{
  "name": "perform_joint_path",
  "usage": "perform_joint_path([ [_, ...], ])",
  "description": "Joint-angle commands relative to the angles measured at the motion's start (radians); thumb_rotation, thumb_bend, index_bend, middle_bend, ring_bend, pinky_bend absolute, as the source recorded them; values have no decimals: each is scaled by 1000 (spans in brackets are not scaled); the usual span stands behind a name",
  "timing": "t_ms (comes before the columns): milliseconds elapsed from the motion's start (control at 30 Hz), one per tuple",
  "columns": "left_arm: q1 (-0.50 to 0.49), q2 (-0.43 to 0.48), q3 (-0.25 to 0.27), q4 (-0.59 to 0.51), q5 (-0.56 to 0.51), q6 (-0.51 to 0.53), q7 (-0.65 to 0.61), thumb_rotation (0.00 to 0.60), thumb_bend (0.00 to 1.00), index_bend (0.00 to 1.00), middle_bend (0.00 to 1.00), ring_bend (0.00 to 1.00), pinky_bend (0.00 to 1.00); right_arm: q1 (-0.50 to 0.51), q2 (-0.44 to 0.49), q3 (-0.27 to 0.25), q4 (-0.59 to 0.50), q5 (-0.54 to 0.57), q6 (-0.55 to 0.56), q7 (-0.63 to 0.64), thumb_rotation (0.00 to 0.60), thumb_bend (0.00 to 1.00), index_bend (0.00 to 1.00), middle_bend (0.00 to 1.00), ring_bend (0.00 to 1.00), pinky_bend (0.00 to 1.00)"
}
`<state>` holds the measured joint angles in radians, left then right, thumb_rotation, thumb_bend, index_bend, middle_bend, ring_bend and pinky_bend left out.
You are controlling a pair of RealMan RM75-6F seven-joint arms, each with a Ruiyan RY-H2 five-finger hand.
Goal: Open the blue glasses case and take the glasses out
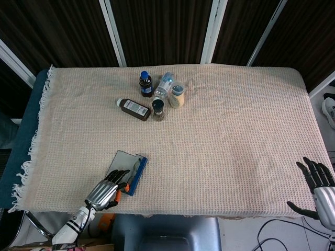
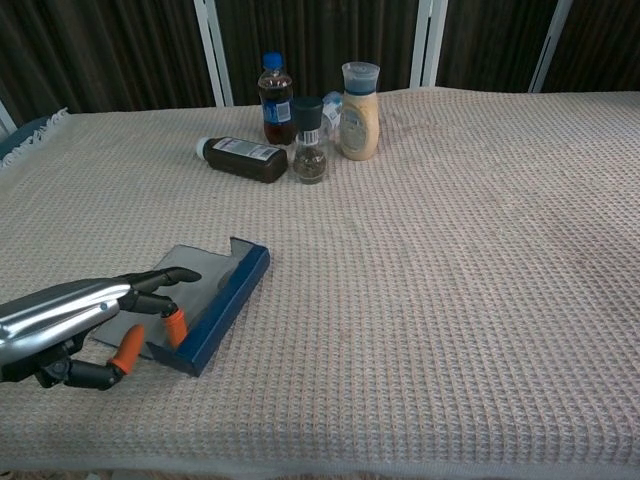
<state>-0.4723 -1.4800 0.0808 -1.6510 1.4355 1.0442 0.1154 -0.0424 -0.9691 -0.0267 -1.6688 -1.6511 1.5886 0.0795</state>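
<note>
We can see that glasses lie inside the flat blue glasses case (image 2: 222,305); our silver left hand (image 2: 75,325) is cut off at the chest view's left edge.

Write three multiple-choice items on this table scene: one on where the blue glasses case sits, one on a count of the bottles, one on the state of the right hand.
1. Where does the blue glasses case lie?
A. near the front left of the table, by the left hand
B. at the far right corner
C. among the bottles

2. How many of the bottles at the back lie on their side?
A. none
B. two
C. three

3. What is the right hand doing?
A. holding the glasses
B. gripping a bottle
C. holding nothing, fingers spread

Answers: 1 A, the case sits at the near left edge beside the hand. 2 B, the dark bottle and the clear one lie flat. 3 C, it hangs off the table's right corner, empty.
</note>
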Motion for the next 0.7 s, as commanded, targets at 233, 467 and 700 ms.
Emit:
perform_joint_path([
  [233, 12, -57, 8, 5, 30, 2, -43, 600, 795, 372, 0, 0, 0, -3, 4, -1, 3, -5, 9, 15, 600, 101, 0, 0, 0, 0],
  [467, 16, -108, -18, 36, 57, 44, -8, 600, 777, 328, 0, 0, 0, -10, 9, -1, 8, -7, 24, 32, 600, 101, 0, 0, 0, 0],
  [700, 24, -133, -88, 44, 93, 150, -16, 600, 746, 329, 0, 0, 0, -13, 12, -3, 11, -10, 27, 38, 600, 101, 0, 0, 0, 0],
])
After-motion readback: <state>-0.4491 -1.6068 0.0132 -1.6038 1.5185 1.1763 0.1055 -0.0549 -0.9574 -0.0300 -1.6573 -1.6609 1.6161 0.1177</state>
